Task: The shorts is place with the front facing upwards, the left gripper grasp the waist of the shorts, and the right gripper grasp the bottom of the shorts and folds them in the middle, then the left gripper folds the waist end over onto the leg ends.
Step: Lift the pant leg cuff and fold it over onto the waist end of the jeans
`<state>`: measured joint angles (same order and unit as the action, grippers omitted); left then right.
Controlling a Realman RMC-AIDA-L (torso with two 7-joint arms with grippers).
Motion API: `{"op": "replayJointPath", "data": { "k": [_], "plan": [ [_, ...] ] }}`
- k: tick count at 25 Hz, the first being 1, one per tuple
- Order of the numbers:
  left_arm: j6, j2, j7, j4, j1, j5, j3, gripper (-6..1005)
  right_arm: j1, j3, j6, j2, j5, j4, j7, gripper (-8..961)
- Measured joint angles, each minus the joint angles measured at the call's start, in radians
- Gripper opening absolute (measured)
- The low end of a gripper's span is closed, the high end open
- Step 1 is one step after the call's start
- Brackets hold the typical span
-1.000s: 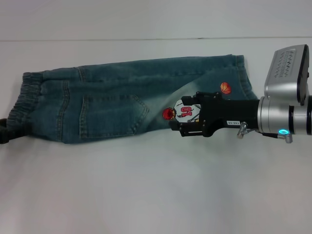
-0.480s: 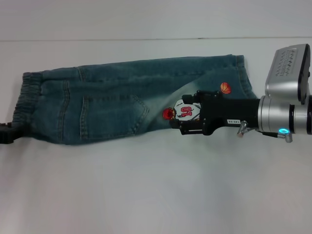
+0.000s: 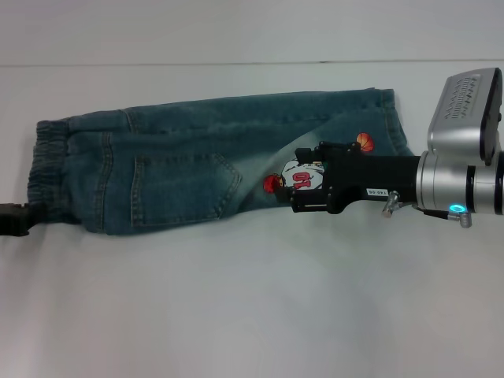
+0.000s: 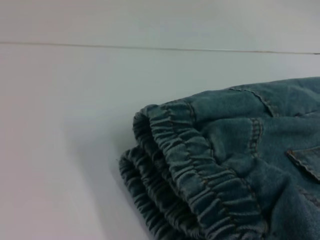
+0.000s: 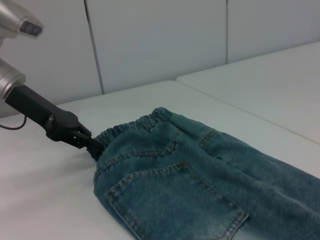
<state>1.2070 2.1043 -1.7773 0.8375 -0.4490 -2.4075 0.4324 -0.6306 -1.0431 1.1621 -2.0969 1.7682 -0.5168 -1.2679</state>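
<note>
Denim shorts folded lengthwise on a white tabletop (image 3: 236, 315), an arm at each end.

Blue washed-denim shorts (image 3: 197, 169) lie flat across the table, elastic waistband (image 4: 190, 170) toward the robot's left. The black left gripper (image 3: 20, 219) meets the near waistband corner; whether it is clamped I cannot tell. The black right gripper (image 3: 303, 193) sits over the leg end by the cartoon patch (image 3: 299, 175), finger spacing unclear.

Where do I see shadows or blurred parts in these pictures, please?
Head view: soft, even light, a faint shadow under the right pincer on the shorts. Left wrist view: the near waistband looks soft, with a dim shadow on the table. Right wrist view: the left pincer casts little shadow.
</note>
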Motion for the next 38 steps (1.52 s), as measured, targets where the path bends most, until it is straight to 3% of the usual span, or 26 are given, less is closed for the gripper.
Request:
{"op": "replayJointPath", "data": {
  "k": [11, 21, 28, 38],
  "plan": [
    [0.033, -0.002, -0.033, 0.029, -0.006, -0.001, 0.002, 46, 0.001, 0.001, -0.006, -0.001, -0.001, 0.0, -0.001, 853],
    [0.161, -0.009, -0.123, 0.144, -0.007, -0.003, 0.014, 44, -0.004, -0.003, -0.043, -0.003, -0.063, 0.035, 0.066, 853],
    [0.279, -0.02, -0.184, 0.246, -0.009, 0.004, 0.014, 43, -0.058, -0.007, -0.095, -0.008, -0.106, 0.135, 0.149, 853],
    [0.36, -0.043, -0.208, 0.293, 0.001, 0.005, 0.001, 43, -0.115, -0.009, -0.151, -0.014, -0.257, 0.277, 0.323, 854]
  ]
}}
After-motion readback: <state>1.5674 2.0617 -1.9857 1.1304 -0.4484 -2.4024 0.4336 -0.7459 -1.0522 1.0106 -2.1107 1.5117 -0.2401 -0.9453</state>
